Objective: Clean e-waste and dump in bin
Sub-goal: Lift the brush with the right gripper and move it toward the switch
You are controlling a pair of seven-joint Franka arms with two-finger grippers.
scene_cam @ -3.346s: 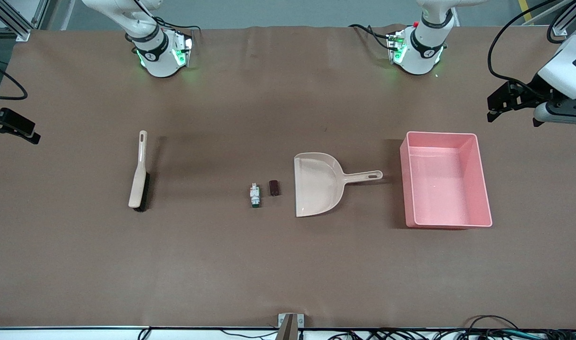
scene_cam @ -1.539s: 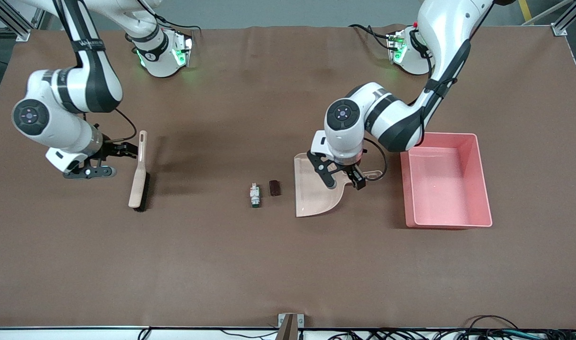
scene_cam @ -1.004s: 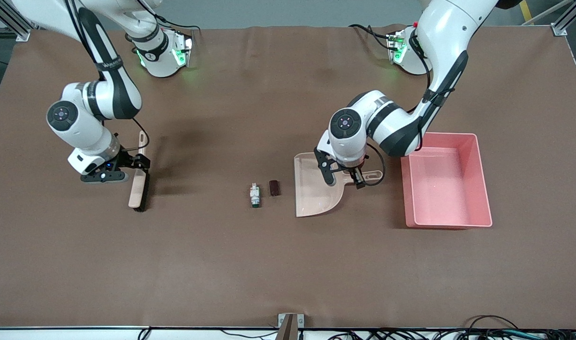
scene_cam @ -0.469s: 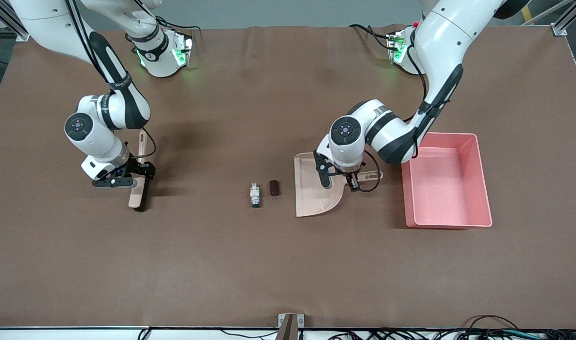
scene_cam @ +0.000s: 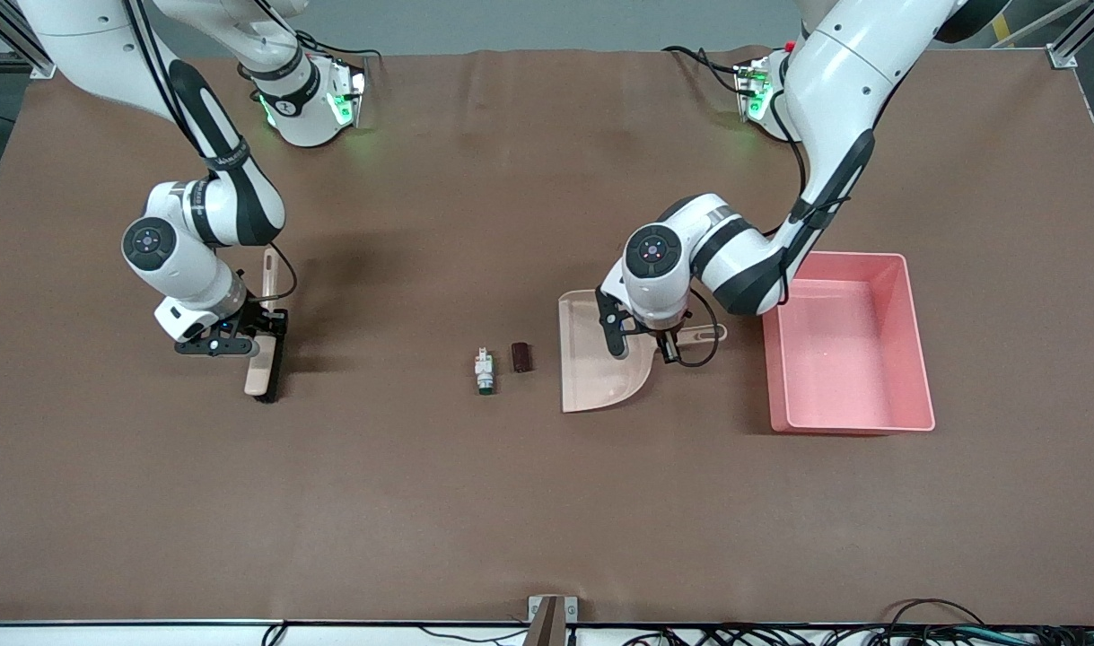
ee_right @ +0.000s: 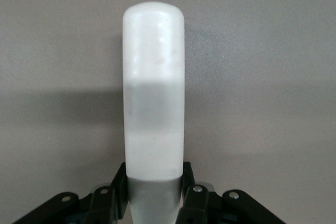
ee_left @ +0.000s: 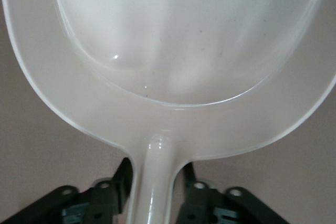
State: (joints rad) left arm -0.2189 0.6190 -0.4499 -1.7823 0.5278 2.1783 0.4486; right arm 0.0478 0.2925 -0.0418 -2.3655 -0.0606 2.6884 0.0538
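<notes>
The e-waste lies mid-table: a white piece with green and orange bits (scene_cam: 484, 371) and a dark stubby cylinder (scene_cam: 520, 356), just off the open mouth of the beige dustpan (scene_cam: 600, 363). The pink bin (scene_cam: 852, 425) stands beside the dustpan's handle end. My left gripper (scene_cam: 642, 344) is down at the dustpan handle, open, one finger on each side of it; this also shows in the left wrist view (ee_left: 156, 182), with the dustpan (ee_left: 184, 40) ahead. My right gripper (scene_cam: 261, 334) is down astride the beige brush (scene_cam: 264, 372), closed on it; the right wrist view (ee_right: 155, 182) shows the brush (ee_right: 153, 87) filling the gap.
The brown table mat (scene_cam: 511, 502) has nothing else on it. The brush lies toward the right arm's end, the bin toward the left arm's end. The two arm bases stand along the edge farthest from the front camera.
Both arms swung in from outside the table and came down, the right onto the brush, the left onto the dustpan handle. In the last half second they have barely moved.
</notes>
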